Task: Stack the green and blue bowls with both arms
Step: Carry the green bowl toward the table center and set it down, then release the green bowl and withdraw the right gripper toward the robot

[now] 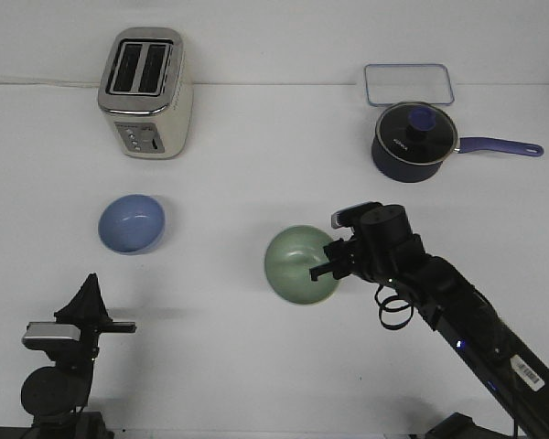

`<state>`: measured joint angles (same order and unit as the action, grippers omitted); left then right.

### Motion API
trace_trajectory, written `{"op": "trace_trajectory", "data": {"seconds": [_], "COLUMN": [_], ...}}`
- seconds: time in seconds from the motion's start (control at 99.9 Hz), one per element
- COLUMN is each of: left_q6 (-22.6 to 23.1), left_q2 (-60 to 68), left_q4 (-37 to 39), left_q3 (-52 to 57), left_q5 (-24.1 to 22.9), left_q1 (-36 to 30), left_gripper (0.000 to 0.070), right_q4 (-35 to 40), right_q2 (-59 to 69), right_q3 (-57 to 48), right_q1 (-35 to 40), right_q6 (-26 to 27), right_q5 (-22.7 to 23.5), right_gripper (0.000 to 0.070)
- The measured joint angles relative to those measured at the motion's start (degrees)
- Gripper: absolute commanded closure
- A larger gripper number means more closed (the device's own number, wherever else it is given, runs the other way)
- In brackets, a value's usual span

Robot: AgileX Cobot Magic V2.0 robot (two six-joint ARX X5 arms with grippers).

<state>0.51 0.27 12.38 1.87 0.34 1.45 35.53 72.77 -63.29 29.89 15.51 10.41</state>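
Note:
The pale green bowl [296,265] is near the table's middle, tilted so its inside faces the camera. My right gripper [328,265] is shut on its right rim, one finger [322,272] reaching over the rim into the bowl. The light blue bowl [131,222] sits upright on the table at the left, apart from both grippers. My left gripper [91,291] is at the front left, well in front of the blue bowl, pointing about level toward the back; its fingers look closed together and hold nothing.
A cream toaster [147,93] stands at the back left. A dark blue lidded saucepan [414,141] with a long handle stands at the back right, and a clear rectangular container [409,84] behind it.

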Motion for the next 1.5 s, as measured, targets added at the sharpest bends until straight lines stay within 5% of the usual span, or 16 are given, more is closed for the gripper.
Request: {"op": "trace_trajectory", "data": {"seconds": [0.981, 1.161, 1.351, 1.501], "left_q6": [0.0, 0.0, -0.57, -6.47], "left_q2": [0.0, 0.0, 0.0, 0.0], "left_q4": [0.02, 0.22, 0.26, 0.24], "left_q3": [0.0, 0.0, 0.0, 0.04], "left_q5": [0.0, 0.0, 0.0, 0.0], "left_q1": [-0.02, 0.0, -0.02, 0.0], "left_gripper": [0.0685, 0.0685, 0.0687, 0.0689], "right_q4": [-6.88, -7.87, -8.59, -9.29], "right_q2": [11.96, 11.96, 11.96, 10.03], "right_q3": [8.02, 8.02, 8.02, 8.04], "right_q1": [10.6, 10.6, 10.58, 9.81], "right_q6": [2.8, 2.75, 2.75, 2.34], "right_q5": [-4.66, -4.63, -4.52, -4.52], "right_gripper": [0.07, 0.0546, 0.0478, 0.0478]}}
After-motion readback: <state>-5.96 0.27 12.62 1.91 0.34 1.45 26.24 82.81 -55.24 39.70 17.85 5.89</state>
